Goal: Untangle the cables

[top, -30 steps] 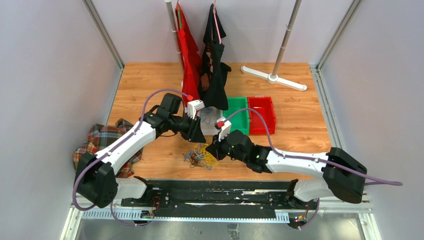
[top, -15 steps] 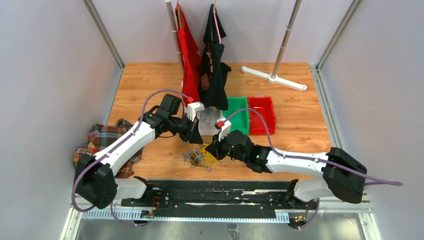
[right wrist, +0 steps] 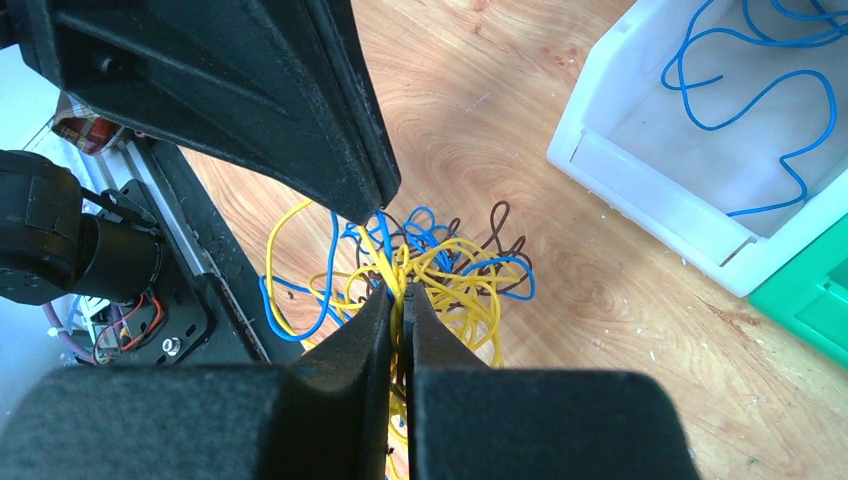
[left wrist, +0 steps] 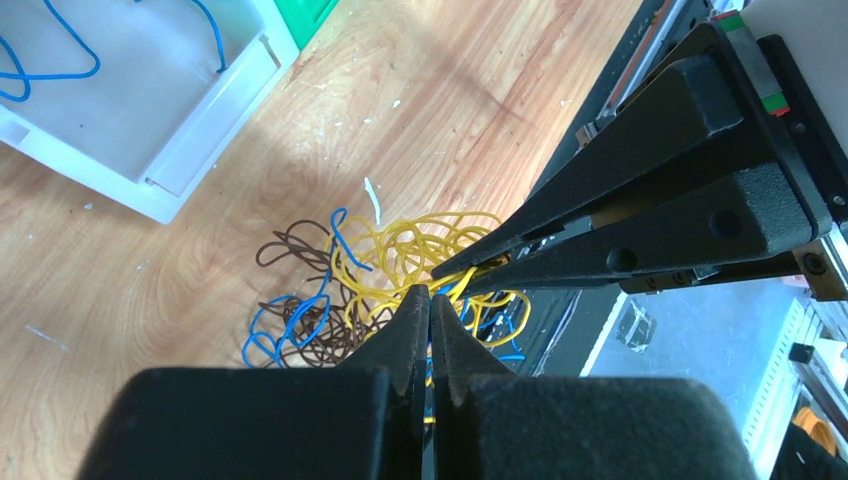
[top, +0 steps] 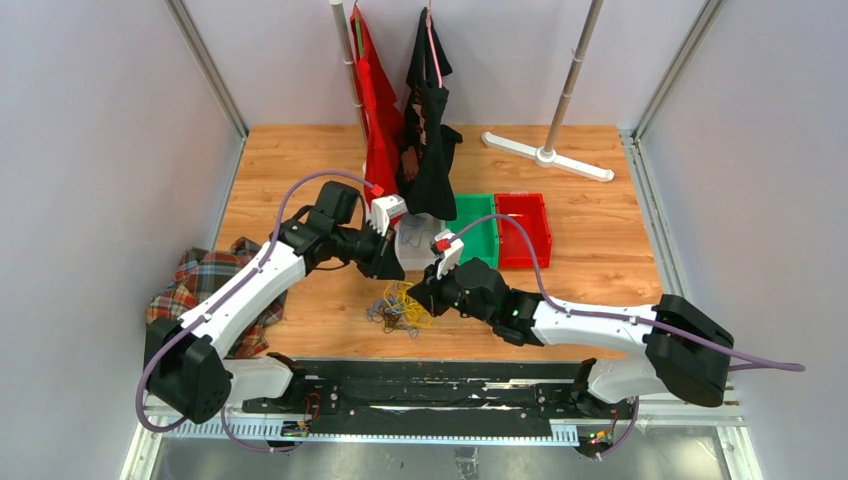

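From above, the arms hide where each gripper meets the cables (top: 402, 312), a blue, yellow and brown tangle on the wooden table (top: 300, 170) just in front of the white bin (right wrist: 650, 215). The right gripper (right wrist: 398, 292) pinches yellow strands; the left gripper (left wrist: 429, 298) is closed, whether on a strand I cannot tell. Open wood lies left of the bin.

This looks like a robotics lab cell: pale panels on metal framing (top: 205, 65) box in a wooden tabletop (top: 600, 250), white robot arms (top: 250, 290) bolt onto a black rail (top: 430, 390), and coloured sorting bins (top: 523, 230) sit nearby.
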Controlling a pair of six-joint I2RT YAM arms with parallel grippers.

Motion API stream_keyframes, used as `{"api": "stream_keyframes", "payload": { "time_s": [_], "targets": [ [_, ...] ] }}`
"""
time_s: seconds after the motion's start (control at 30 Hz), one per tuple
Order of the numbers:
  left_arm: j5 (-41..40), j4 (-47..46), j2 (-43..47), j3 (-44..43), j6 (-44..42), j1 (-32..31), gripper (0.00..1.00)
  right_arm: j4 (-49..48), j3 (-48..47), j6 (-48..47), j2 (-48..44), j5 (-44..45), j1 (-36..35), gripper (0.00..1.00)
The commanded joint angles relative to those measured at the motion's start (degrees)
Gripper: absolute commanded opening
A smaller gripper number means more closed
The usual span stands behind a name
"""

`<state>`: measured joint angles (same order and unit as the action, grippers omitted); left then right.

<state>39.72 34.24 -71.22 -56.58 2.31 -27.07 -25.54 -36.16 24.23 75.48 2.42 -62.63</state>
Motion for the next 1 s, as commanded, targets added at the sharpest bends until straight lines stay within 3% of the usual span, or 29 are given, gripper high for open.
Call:
{"api": "stream_keyframes", "payload": {
  "time_s": [0.0,0.1,0.33,0.5,0.8,0.97],
  "targets": [
    [-4.28,0.7,2.33,-3.54,-1.82,1.23,0.01,2.12,0.45,0.21,0.67,-0.18,-0.03,0.01],
    [-4.69,2.73,3.15,-5.57,-3.09,1.25,0.01,1.91,1.55,0.03,0.9,0.3,-0.03,0.09],
    [-2.31,6.98,4.83,-8.04,-5.16,1.23,0.01,4.33,0.77,-1.91,-4.22,4.44,0.04,0.52],
    [-0.93,8.95,5.2,-8.88,-6.32,1.23,0.01,4.37,-2.69,-4.51,-8.66,4.46,0.14,0.67],
    [2.54,12.96,5.79,-15.16,-6.42,1.19,0.01,4.64,-11.47,-6.82,-1.79,3.88,0.23,0.7],
    [3.81,16.68,6.27,-19.75,-6.97,1.17,0.01,3.07,-13.16,-6.77,1.34,3.69,0.53,0.57]
  ]
}}
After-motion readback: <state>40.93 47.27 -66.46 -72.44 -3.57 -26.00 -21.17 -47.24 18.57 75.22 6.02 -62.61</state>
